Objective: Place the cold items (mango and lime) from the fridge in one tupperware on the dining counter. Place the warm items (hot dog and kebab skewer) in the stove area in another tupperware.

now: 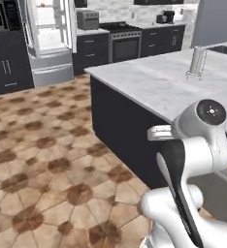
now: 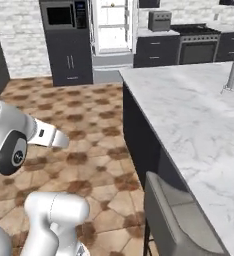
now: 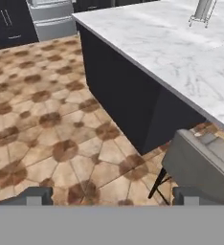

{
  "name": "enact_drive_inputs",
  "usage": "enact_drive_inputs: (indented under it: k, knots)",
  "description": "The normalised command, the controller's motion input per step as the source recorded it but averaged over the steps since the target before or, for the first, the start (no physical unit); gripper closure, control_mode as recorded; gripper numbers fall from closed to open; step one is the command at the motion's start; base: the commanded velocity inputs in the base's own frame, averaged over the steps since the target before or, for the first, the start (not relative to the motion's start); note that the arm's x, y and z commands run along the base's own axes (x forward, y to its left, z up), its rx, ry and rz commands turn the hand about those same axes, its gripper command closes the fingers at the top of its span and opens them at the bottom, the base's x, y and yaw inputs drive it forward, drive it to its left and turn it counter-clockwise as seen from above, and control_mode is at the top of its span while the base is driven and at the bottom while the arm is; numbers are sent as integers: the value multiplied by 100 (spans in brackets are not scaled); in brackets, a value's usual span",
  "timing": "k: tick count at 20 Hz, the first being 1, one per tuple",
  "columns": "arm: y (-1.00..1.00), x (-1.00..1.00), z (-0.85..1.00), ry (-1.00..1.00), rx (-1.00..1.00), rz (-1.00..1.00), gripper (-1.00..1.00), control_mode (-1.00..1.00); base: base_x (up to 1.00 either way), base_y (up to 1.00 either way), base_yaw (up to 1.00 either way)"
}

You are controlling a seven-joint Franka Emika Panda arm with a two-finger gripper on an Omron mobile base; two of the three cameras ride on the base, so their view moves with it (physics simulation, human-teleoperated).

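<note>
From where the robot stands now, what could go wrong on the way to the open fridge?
1. The marble counter has a corner sticking out toward the floor path; a drive toward the fridge may clip the base or arm.
2. A grey stool stands close beside the robot and could be bumped when turning.
3. The gripper is open and empty, so nothing can drop yet.
</note>
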Motion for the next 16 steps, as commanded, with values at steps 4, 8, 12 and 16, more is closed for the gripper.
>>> enact_drive_inputs:
  k: [4, 8, 12, 16]
  knots:
    - [0, 0, 0, 0, 0, 0, -100, 100, 100, 46, -63]
    - [0, 0, 0, 0, 0, 0, -100, 100, 100, 87, -43]
    - [0, 0, 0, 0, 0, 0, -100, 100, 99, 100, -43]
    - [0, 0, 0, 0, 0, 0, -100, 100, 91, 100, -50]
